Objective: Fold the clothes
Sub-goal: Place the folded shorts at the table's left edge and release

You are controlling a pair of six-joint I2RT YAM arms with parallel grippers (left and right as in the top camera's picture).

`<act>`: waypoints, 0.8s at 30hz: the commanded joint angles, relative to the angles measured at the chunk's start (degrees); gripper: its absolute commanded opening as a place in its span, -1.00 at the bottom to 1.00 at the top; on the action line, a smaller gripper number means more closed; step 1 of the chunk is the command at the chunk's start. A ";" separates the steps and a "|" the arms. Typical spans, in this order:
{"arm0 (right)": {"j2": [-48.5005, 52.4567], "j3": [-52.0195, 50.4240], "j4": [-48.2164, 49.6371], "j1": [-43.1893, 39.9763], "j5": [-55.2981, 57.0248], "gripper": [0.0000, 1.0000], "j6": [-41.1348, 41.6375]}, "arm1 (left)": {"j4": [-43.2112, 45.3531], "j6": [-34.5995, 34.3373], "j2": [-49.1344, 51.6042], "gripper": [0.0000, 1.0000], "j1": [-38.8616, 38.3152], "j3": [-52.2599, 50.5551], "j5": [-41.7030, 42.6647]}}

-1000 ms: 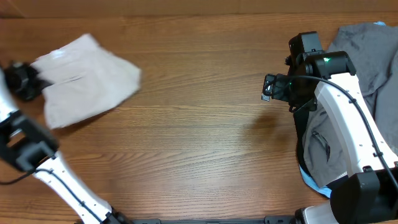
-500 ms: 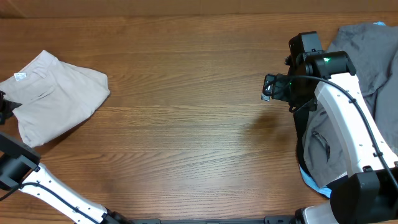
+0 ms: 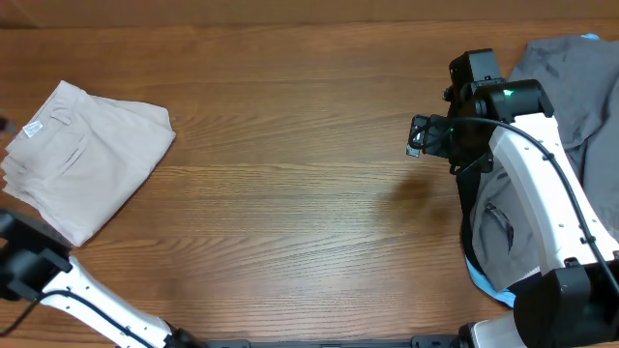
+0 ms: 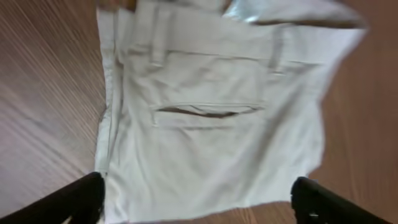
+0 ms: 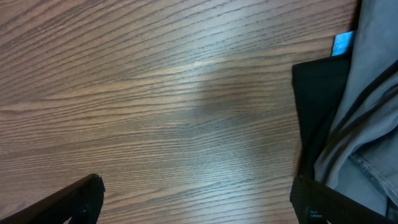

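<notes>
Far left of the bench [image 3: 309, 193]: one pair of khaki shorts [image 3: 87, 164], folded and lying flat, nothing gripping it.
Count: 1 shorts, 2 pincers, 1 grey heap [image 3: 571, 106] of other clothes. Left wrist view: left pincer [image 4: 199, 202] is spread wide, one fingertip at each bottom corner of the frame, nothing pinched. The shorts fill the view just ahead of it, showing 1 slit pocket [image 4: 205, 111] and 2 belt loops [image 4: 155, 40], slightly blurred. Overhead: 1 small white tag [image 3: 34, 129] near the shorts' upper-left corner. Right pincer [image 5: 199, 199] is also spread and empty, over bare wood, well apart from the shorts. The grey heap sits at the bench's right edge beside the right arm [image 3: 527, 164]. 1 blue scrap [image 5: 343, 42] shows at the heap's edge in the right wrist view.
</notes>
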 commanded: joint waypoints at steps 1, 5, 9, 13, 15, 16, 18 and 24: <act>-0.66 0.98 0.17 0.13 -0.28 1.00 -0.22 | -1.95 3.28 -8.26 1.00 -5.84 2.21 -4.00; -0.66 0.98 0.33 0.15 -0.28 1.00 -0.20 | -4.02 11.61 -9.09 0.65 -15.63 2.12 -4.11; -0.66 0.98 -0.11 0.13 -0.28 1.00 -0.26 | -6.62 14.45 -7.82 -0.44 -24.76 0.44 -5.84; -0.66 0.98 -0.15 0.13 -0.28 1.00 -0.44 | -8.00 13.11 -5.53 -0.92 -34.05 -5.33 -9.38; -0.66 0.98 -0.31 0.13 -0.26 1.00 -0.44 | -7.87 9.79 -4.50 -0.92 -37.57 -9.66 -13.22; -0.66 0.98 -0.48 0.15 -0.26 1.00 -0.44 | -7.67 7.91 -3.93 -0.92 -38.99 -11.93 -15.45; -0.66 0.98 -0.96 0.13 -0.26 1.00 -0.48 | -6.73 5.79 -2.84 -0.92 -41.03 -16.31 -17.94; -0.66 0.98 -2.03 0.13 -0.24 1.00 -1.95 | -2.99 0.96 -1.75 -0.92 -41.75 -26.32 -22.77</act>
